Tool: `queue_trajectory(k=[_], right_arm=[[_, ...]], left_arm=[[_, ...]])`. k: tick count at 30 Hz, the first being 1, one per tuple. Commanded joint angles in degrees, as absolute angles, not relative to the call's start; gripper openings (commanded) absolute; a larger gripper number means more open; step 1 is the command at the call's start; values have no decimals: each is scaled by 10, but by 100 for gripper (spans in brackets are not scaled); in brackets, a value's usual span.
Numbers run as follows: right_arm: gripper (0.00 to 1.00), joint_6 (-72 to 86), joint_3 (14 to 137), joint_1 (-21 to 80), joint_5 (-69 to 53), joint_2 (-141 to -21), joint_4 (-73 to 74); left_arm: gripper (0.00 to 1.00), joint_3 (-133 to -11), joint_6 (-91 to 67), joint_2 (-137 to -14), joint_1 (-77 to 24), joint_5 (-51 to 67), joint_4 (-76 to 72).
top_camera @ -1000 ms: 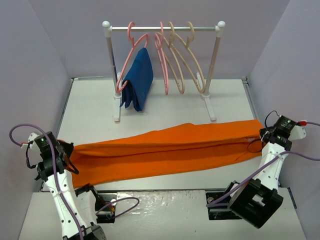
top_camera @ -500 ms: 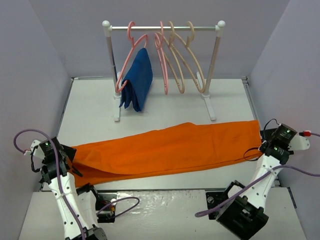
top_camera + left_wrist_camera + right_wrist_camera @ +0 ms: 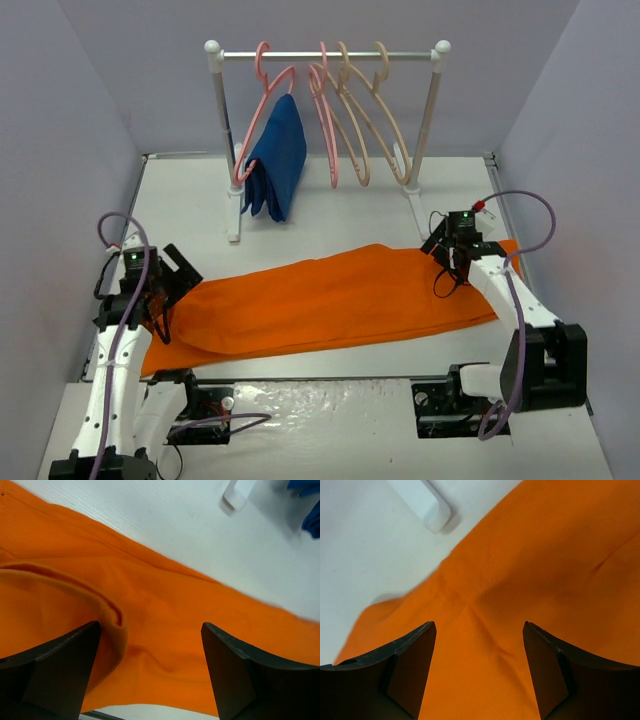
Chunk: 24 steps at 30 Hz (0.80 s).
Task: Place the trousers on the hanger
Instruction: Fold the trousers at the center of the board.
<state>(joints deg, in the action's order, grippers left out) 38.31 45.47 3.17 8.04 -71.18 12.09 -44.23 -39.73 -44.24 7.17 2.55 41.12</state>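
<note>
One pair of orange trousers (image 3: 330, 295) lies flat across the white desk (image 3: 330, 215), well apart from the cream hanger (image 3: 382, 65) hooked on the rail (image 3: 300, 57) behind. The left end effector (image 3: 150, 627) and right end effector (image 3: 479, 626) hang over opposite ends of the cloth, jaws wide, gripping nothing.

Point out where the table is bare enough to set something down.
Bare table lies between the rack feet and the trousers, in both back corners, and along a thin near strip. Crowded: under the rail, where hangers and the blue garment hang.
</note>
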Motion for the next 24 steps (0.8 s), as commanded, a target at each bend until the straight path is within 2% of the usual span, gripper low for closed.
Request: queue_trajectory(k=[1, 6, 9, 17, 20, 24], right_arm=[[68, 369, 435, 78, 138, -763, 79], [68, 353, 415, 83, 146, -754, 63], [68, 344, 413, 83, 143, -755, 62], [68, 318, 409, 82, 127, -754, 52], [67, 314, 403, 80, 122, -762, 46], [67, 302, 403, 77, 98, -779, 34]], left_arm=[[80, -463, -411, -408, 6, -108, 449], [91, -482, -426, -325, 6, -224, 497], [96, -512, -418, -325, 6, -257, 522], [97, -577, -369, -333, 6, -366, 595], [96, -560, -346, -326, 6, -304, 558], [92, -508, -356, -391, 6, -109, 494]])
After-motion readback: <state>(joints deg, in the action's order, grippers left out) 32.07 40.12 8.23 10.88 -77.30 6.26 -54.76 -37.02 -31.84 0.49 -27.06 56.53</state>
